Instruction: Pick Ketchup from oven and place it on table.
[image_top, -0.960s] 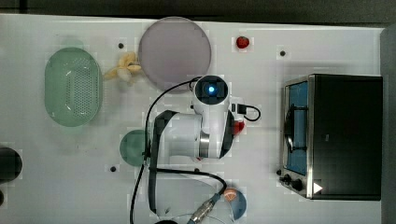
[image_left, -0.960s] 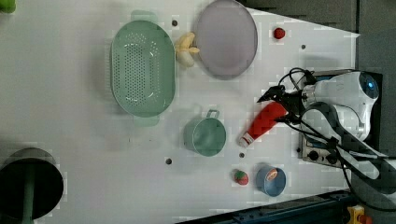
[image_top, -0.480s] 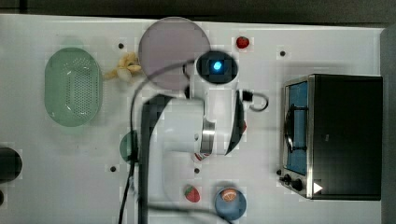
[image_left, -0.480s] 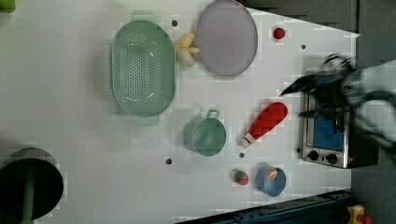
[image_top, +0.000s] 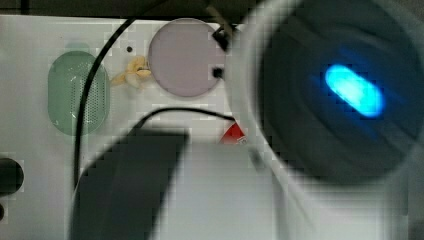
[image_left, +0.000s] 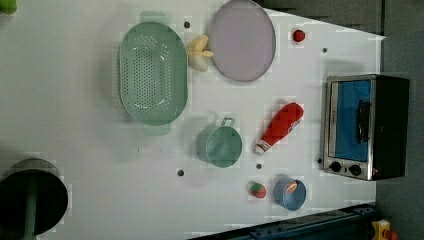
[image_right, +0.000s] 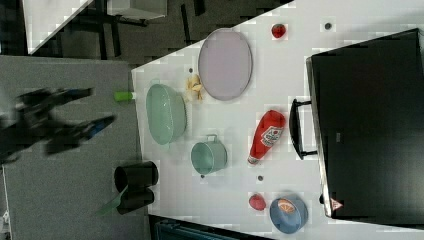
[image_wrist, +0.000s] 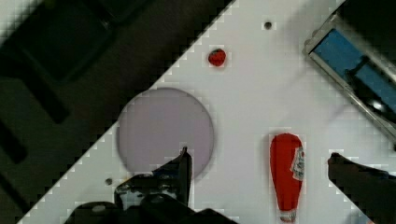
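The ketchup (image_left: 280, 127) lies flat on the white table (image_left: 75, 130), cap toward the left view's bottom, just to the left view's left of the oven (image_left: 365, 125). The oven's bluish glass door is closed. The right view shows the ketchup (image_right: 267, 135) beside the oven's handle (image_right: 296, 129). In the wrist view my gripper (image_wrist: 258, 156) hangs open, high above the table, with nothing between its fingers (image_wrist: 184, 163); the ketchup (image_wrist: 286, 172) lies far below between them and the oven (image_wrist: 355, 70) is off to one side. In the top view my arm (image_top: 330, 100) looms blurred over most of the ketchup (image_top: 232, 134).
On the table are a green colander (image_left: 152, 72), a banana (image_left: 199, 50), a lilac plate (image_left: 242, 40), a green cup (image_left: 220, 145), a blue bowl (image_left: 290, 192) and two strawberries (image_left: 257, 190) (image_left: 298, 35). A black cylinder (image_left: 30, 200) stands at the left view's lower left.
My arm has risen off the table toward the top camera and has left the left view. The ketchup stays lying where it was, and the gripper stays open.
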